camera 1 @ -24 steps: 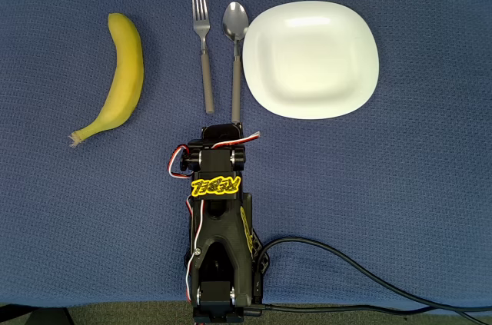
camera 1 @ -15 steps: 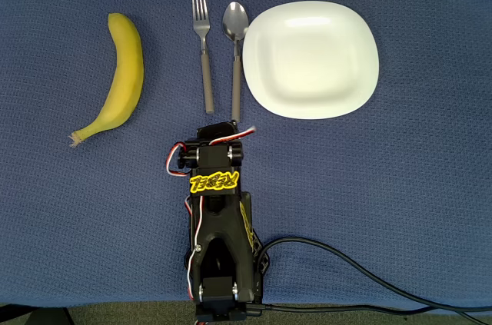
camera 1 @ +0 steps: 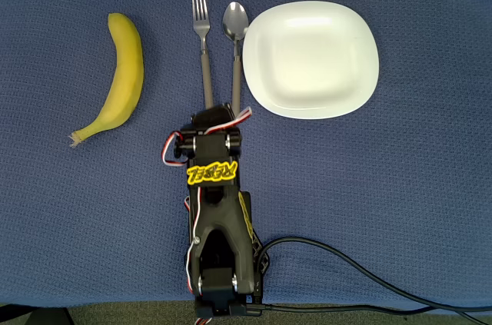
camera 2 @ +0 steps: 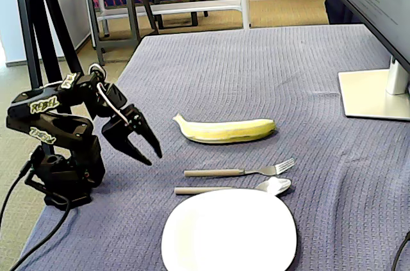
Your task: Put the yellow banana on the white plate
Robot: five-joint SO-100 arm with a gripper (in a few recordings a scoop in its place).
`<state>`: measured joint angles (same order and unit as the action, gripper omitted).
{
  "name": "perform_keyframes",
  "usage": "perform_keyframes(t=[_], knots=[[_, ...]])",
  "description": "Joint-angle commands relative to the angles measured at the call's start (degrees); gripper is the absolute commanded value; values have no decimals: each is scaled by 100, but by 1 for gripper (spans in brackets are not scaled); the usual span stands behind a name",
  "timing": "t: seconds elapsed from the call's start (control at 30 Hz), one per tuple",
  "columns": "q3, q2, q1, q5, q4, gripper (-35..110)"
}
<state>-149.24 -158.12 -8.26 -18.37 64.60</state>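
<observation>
We find the gripper (camera 2: 151, 151) empty, its two black fingers (camera 2: 130, 148) all but closed and pointing down toward the blue cloth (camera 1: 415, 187), clear of it. In the fixed view it hangs over bare cloth just short of the handle ends of the fork (camera 2: 238, 170) and spoon (camera 2: 234, 188); from overhead the wrist covers those ends.

The yellow banana (camera 1: 119, 79) lies flat on the cloth to the left of the fork in the overhead view, well apart from the gripper, its frayed stem toward the robot's base. The white plate (camera 1: 311, 60) sits just right of the spoon and carries nothing.

We judge the task at its opening stage: no grasp made. Cutlery lies between fruit and plate, so the carry presumably must pass over it. The banana's curved middle looks the soundest place to close on.
</observation>
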Motion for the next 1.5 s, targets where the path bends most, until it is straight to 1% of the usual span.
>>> perform_keyframes(t=[0.0,0.13,0.33,0.4,0.53,0.63,0.73,0.8,0.87,0.97,1.07,1.2,1.33,1.47], knots=[[817,527,246,-413,-290,8],[1600,1635,457,-967,-448,13],[2944,3454,598,-2276,-369,20],[3419,3955,606,-2883,-167,20],[4403,4852,536,-4447,519,23],[5045,5247,422,-5335,853,24],[5678,5484,272,-5985,1336,27],[5959,5590,167,-6354,1591,25],[6135,5687,53,-6495,1573,24],[6363,5915,-141,-6240,1178,23],[6557,6240,-308,-6267,1063,21],[6609,6627,-483,-6539,580,25],[6706,7022,-659,-7031,369,26],[6943,7348,-949,-6855,229,28]])
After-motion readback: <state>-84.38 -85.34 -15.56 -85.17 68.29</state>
